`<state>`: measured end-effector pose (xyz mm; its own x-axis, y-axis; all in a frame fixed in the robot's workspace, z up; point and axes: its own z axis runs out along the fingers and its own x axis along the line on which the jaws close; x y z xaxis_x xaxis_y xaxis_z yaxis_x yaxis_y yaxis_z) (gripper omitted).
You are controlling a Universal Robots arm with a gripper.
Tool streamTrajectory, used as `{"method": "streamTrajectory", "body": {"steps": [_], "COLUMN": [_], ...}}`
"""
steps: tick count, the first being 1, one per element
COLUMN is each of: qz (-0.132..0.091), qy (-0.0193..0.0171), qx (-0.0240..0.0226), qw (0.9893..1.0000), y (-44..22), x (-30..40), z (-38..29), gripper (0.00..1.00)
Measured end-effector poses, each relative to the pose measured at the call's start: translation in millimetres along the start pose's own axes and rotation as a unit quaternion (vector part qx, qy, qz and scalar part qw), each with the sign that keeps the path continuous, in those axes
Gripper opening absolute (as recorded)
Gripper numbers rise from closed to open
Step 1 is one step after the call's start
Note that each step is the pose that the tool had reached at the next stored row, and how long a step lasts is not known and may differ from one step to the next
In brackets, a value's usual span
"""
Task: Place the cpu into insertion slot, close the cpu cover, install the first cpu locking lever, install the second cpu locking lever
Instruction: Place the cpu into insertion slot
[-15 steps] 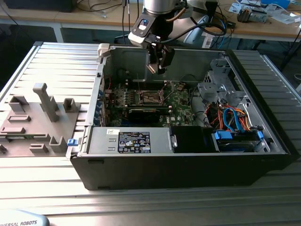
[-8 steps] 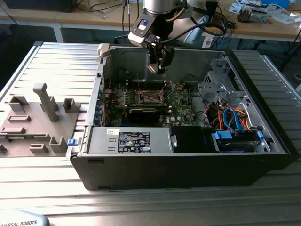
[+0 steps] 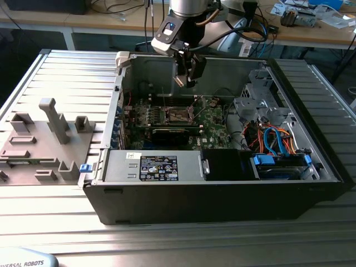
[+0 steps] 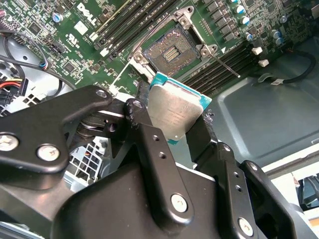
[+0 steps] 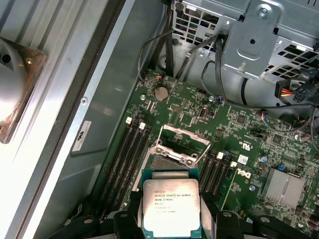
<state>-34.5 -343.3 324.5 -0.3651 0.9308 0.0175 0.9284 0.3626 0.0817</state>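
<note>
My gripper point(image 3: 186, 77) hangs inside the open computer case point(image 3: 222, 194), above the motherboard point(image 3: 211, 119). It is shut on the cpu point(image 4: 174, 112), a silvery square plate with a teal edge, gripped by two opposite sides between the black fingers point(image 4: 149, 139). The cpu point(image 5: 171, 204) is held in the air, a short way off the insertion slot point(image 5: 167, 163). That insertion slot point(image 4: 172, 50) lies bare, showing its dark contact field. Its metal cover frame point(image 5: 183, 142) stands raised, and a thin locking lever point(image 4: 224, 64) sticks out beside it.
Black memory slots point(image 4: 134, 20) run along both sides of the socket. A drive cage with orange and blue cables point(image 3: 272, 144) is at the exterior view's right, a power supply point(image 3: 156, 167) at the front. A grey fixture plate point(image 3: 44, 139) lies at the exterior view's left.
</note>
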Motion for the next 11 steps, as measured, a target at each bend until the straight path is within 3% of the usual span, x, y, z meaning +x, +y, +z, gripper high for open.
{"method": "streamTrajectory", "body": {"steps": [11], "qz": [0.004], "qy": [-0.0003], "qx": [-0.0001], "qw": [1.0], "y": [0.0], "x": [0.0], "z": [0.0], "gripper": [0.54]}}
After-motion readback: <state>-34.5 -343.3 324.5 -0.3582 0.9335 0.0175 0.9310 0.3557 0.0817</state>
